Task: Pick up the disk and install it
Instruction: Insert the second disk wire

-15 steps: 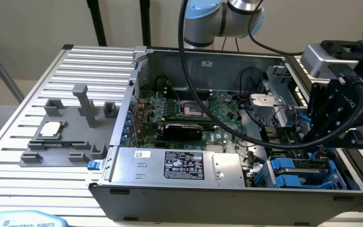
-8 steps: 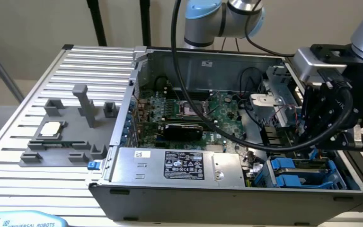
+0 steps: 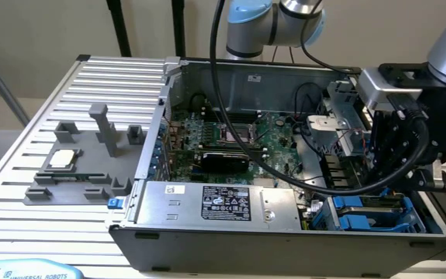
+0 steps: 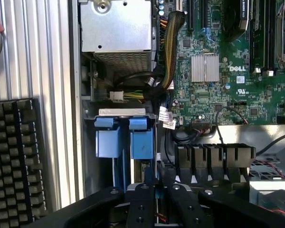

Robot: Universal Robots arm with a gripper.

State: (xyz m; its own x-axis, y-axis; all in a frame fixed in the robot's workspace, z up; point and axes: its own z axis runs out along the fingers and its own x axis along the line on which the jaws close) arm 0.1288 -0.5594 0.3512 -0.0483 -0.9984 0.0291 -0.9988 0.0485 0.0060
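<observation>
The claw (image 4: pixel 154 202) sits low over the blue drive bay (image 3: pixel 378 212) in the computer case (image 3: pixel 285 241), its fingers pinched narrowly on the blue-framed disk (image 4: pixel 154 187), slotted beside two blue brackets (image 4: pixel 124 142).

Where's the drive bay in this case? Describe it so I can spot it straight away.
Find the open computer case in the exterior view and go to its near corner on that view's right. There, beside the silver power supply with the black label, sits the drive bay: the large cluster of bright blue plastic brackets amid grey metal.
</observation>
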